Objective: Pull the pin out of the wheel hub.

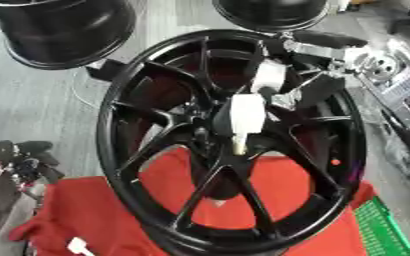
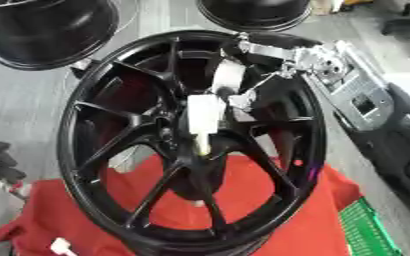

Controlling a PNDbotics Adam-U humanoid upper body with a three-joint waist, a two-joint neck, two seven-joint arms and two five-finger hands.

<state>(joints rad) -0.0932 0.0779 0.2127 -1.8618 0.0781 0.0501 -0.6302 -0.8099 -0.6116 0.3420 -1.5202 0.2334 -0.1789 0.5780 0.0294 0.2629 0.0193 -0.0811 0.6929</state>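
My right hand reaches down from the upper right into the centre of the black wheel hub, its pale fingers slightly open near the pin, which still sits in the hub's middle. The wheel stands tilted on a red cloth. My left hand rests at the left edge; I cannot tell how its fingers stand.

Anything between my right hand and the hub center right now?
Nothing in the gap: in the left eye view the right hand reaches over the wheel's spokes, its pale fingers already at the hub. I can make out the pin.
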